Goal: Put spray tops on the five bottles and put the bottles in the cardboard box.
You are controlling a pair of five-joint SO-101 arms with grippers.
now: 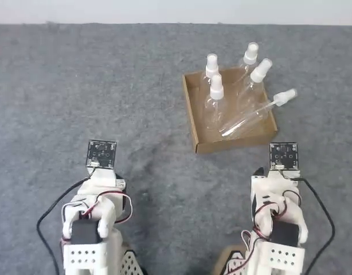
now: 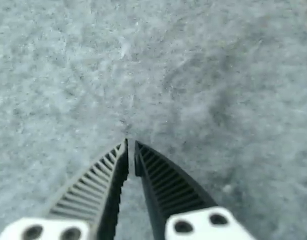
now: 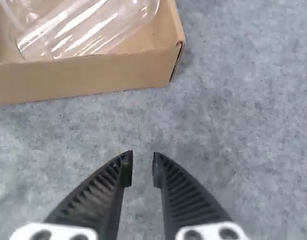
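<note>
The cardboard box (image 1: 191, 114) sits on the grey carpet at the back right, with several clear bottles in it. Each carries a white spray top. Some stand upright (image 1: 215, 98); one lies slanted (image 1: 250, 117) with its top over the right rim. The right wrist view has the box's near wall (image 3: 83, 75) and a lying bottle (image 3: 83, 25) just ahead of my right gripper (image 3: 142, 159), which is open by a narrow gap and holds nothing. My left gripper (image 2: 131, 145) is shut over bare carpet, empty.
Both arms are folded back at the near edge, the left arm (image 1: 93, 223) and the right arm (image 1: 279, 217). Grey carpet (image 1: 78, 86) covers the table. A pale wall strip runs along the far edge.
</note>
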